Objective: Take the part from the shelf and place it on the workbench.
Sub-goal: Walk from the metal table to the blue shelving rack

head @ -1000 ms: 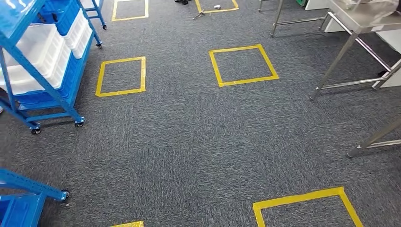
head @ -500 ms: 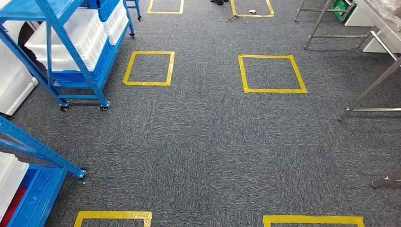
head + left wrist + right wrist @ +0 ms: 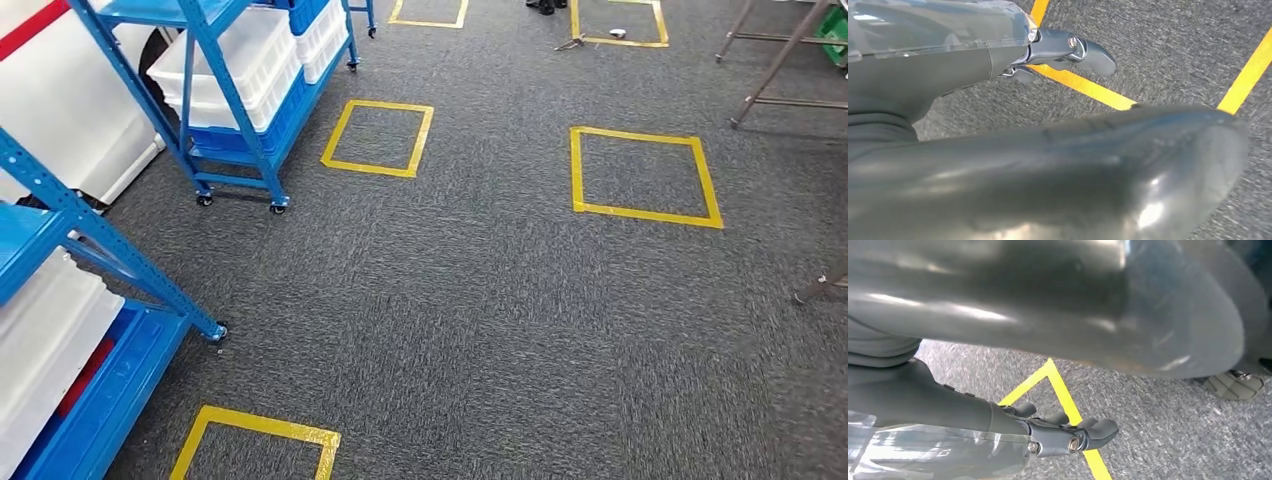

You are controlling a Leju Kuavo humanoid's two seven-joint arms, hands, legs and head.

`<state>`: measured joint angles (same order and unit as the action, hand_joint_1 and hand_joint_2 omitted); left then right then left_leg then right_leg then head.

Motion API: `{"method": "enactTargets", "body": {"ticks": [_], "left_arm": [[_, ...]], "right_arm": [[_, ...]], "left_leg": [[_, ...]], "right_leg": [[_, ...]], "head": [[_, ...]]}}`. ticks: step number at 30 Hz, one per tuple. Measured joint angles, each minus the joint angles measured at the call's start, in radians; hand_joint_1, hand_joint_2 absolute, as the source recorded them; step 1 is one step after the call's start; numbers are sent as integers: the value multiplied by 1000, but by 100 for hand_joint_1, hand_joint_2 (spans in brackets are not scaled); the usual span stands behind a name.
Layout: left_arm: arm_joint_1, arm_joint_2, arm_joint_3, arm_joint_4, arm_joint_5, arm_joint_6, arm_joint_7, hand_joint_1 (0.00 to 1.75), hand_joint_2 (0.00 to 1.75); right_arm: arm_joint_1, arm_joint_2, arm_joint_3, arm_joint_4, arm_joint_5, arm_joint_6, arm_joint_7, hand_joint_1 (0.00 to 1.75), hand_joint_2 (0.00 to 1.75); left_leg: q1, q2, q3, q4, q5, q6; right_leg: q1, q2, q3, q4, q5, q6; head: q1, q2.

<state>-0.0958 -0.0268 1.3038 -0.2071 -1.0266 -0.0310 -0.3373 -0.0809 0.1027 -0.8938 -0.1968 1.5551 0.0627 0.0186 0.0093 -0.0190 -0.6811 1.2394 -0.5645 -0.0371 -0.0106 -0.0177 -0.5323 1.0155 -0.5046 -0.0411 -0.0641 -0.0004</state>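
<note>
Both arms hang while I walk: left hand (image 3: 1068, 50) and right hand (image 3: 1068, 432) hold nothing, fingers loosely extended over carpet (image 3: 480, 300). Part unseen, presumably in the shelf (image 3: 215, 90) bins (image 3: 240, 60) at the carpet's far left edge.

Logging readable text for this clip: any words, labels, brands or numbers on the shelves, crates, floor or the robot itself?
None can be read in any view.
Blue shelf: no label visible.
White crates: plain, no print visible.
Yellow tape squares on the carpet: bare outlines, no numbers.
White panel with a red stripe: colour only, no lettering.
Left robot hand and right robot hand: no marking legible.
</note>
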Motion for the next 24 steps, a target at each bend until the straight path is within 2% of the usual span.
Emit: {"method": "enactTargets", "body": {"ticks": [1,2,3,4,5,6,7,8,10,11,12,14,15,16,17,18,19,21,22,23,24], "left_arm": [[0,-2,-1,0,-9,-2,-7,0,0],[1,-4,-3,0,-18,-5,-14,0,0],[2,-6,-6,0,-26,-7,-19,0,0],[1,-7,-9,0,-34,-8,-21,0,0],[-1,-8,-11,0,-39,-9,-21,0,0],[-5,-9,-13,0,-42,-8,-19,0,0],[-9,-9,-14,0,-44,-8,-16,0,0],[-12,-9,-16,0,-44,-7,-12,0,0],[-11,-10,-18,0,-44,-6,-8,0,0],[-10,-10,-18,0,-44,-6,-7,0,0],[-10,-11,-19,0,-44,-6,-7,0,0],[-13,-14,-20,0,-44,-6,-7,0,0],[-15,-14,-21,0,-44,-6,-7,0,0],[-15,-14,-23,0,-45,-6,-7,0,0],[-14,-14,-25,0,-45,-6,-7,0,0],[-13,-15,-27,0,-46,-6,-7,0,0],[-13,-15,-29,0,-46,-6,-7,0,0],[-14,-15,-32,0,-49,-6,-7,0,0],[-15,-15,-33,0,-50,-7,-7,0,0],[-15,-15,-34,0,-51,-6,-6,0,0],[-14,-15,-34,0,-51,-6,-5,0,0]], "right_arm": [[0,-1,0,0,-9,1,1,0,0],[0,-2,-1,0,-18,3,5,0,0],[0,-2,-2,0,-26,5,10,0,0],[0,-2,-4,0,-34,7,17,0,0],[0,-2,-6,0,-40,9,23,0,0],[0,-2,-7,0,-44,11,28,0,0],[0,-2,-9,0,-47,13,31,0,0],[-1,-2,-10,0,-49,14,32,0,0],[-5,-2,-11,0,-49,14,33,0,0],[-6,-3,-11,0,-49,14,33,0,0],[-6,-3,-11,0,-49,14,34,0,0],[-3,-4,-12,0,-49,14,34,0,0],[-2,-5,-12,0,-50,14,34,0,0],[-1,-5,-13,0,-50,13,34,0,0],[-1,-6,-13,0,-50,13,33,0,0],[-1,-7,-14,0,-50,12,32,0,0],[-1,-8,-15,0,-51,12,31,0,0],[0,-11,-17,0,-51,11,31,0,0],[0,-11,-18,0,-51,11,30,0,0],[-1,-12,-19,0,-52,11,28,0,0],[-3,-12,-19,0,-52,11,25,0,0]], "left_leg": [[1,6,-21,44,-11,0],[1,10,-24,52,-4,0],[1,15,-6,19,21,2],[0,26,29,-47,57,7],[-4,50,68,-119,83,13],[-9,70,97,-178,101,21],[-15,85,114,-214,108,28],[-20,89,118,-225,105,34],[-18,66,119,-233,110,44],[-15,56,123,-240,113,49],[-11,45,127,-247,119,54],[-8,23,128,-253,125,62],[-8,11,127,-252,126,64],[-8,-2,126,-251,126,64],[-8,-16,127,-250,126,63],[-7,-30,128,-249,126,62],[-6,-45,129,-246,124,59],[-5,-71,125,-236,120,50],[-5,-81,121,-231,118,44],[-5,-90,117,-229,118,37],[-5,-99,113,-229,119,30]], "right_leg": [[2,-15,1,0,-2,-1],[4,-29,2,0,-3,-2],[6,-42,5,0,-5,-2],[7,-54,9,0,-8,-1],[9,-65,13,0,-11,1],[11,-76,16,1,-14,5],[13,-86,19,1,-16,9],[14,-96,21,0,-18,14],[13,-109,27,-1,-22,24],[12,-96,27,7,-30,29],[10,-71,18,31,-48,34],[5,-9,-36,143,-106,41],[3,7,-73,212,-134,43],[1,13,-103,265,-147,45],[-1,15,-118,284,-138,47],[-3,17,-115,262,-109,48],[-6,23,-94,204,-67,49],[-11,61,-43,73,-1,49],[-13,74,-30,35,14,47],[-11,81,-26,21,16,43],[-8,72,-26,21,17,38]], "head": [[0,0],[0,0],[0,0],[0,0],[0,0],[0,0],[0,0],[0,0],[0,0],[0,0],[0,0],[0,0],[0,0],[0,0],[0,0],[0,0],[0,0],[0,0],[0,0],[0,0],[0,0]]}}
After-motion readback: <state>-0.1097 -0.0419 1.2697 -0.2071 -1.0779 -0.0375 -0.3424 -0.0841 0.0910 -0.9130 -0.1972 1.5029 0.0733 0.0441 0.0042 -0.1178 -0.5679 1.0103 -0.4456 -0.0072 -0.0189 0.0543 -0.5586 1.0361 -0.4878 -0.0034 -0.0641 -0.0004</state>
